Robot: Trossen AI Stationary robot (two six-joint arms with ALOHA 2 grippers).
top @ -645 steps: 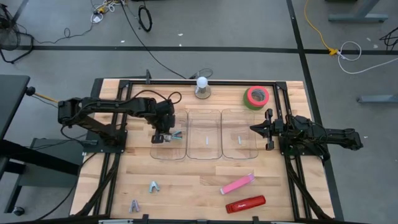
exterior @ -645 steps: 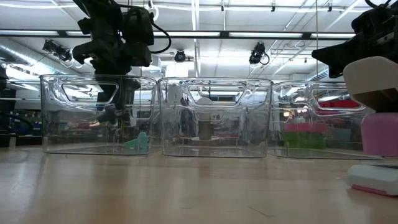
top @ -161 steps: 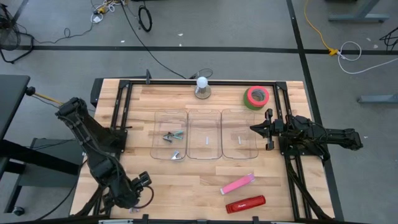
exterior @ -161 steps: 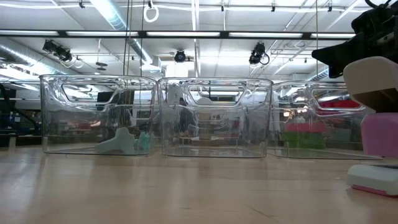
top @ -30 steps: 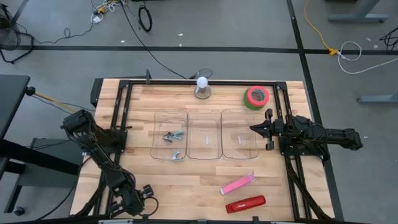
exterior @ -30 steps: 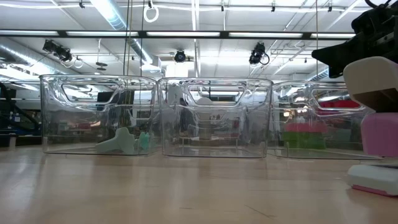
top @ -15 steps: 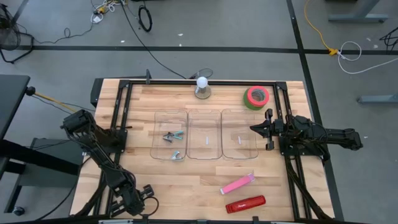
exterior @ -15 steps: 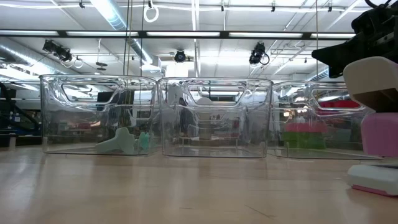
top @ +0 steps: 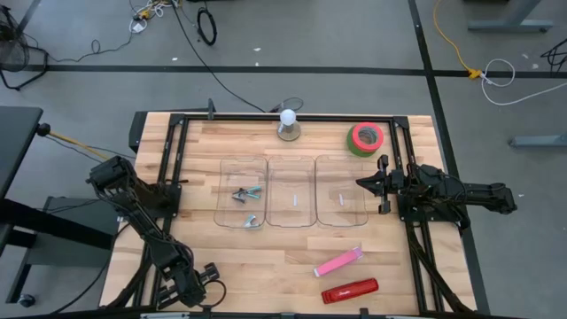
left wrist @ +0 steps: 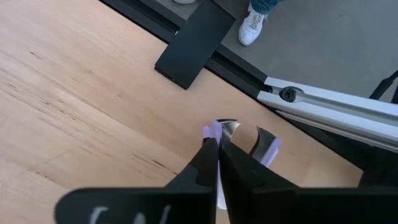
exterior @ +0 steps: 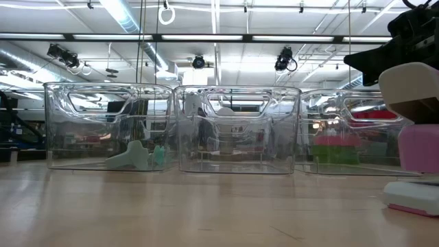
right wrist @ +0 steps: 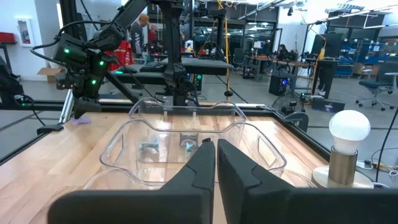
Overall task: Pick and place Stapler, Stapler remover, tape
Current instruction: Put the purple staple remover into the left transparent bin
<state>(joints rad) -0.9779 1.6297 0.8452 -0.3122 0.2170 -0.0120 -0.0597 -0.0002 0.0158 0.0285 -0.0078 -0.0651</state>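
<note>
A staple remover (left wrist: 249,140) with lavender handles and metal claws sits at the table's near left corner. My left gripper (left wrist: 217,142), which the high view shows there too (top: 193,289), is shut on it. Two more staple removers (top: 245,193) lie in the left clear bin (top: 223,190). A pink stapler (top: 337,262) and a red stapler (top: 349,291) lie flat near the front edge. The green tape roll (top: 365,138) lies flat at the far right. My right gripper (right wrist: 216,148) is shut and empty above the right bin (top: 342,202). My left gripper pinches one lavender-handled arm of the staple remover (left wrist: 212,130) between its two fingertips. The fingers come from above, pointing down. The remover's other arm (left wrist: 268,147) stands free beside the fingers. Whether the remover is clear of the wood, I cannot tell.
Three clear bins stand in a row mid-table; the middle bin (top: 291,202) holds nothing I can see. A white bulb on a round grey base (top: 287,124) stands at the far edge. A black frame rail (left wrist: 199,37) runs along the table's edge beside the left gripper.
</note>
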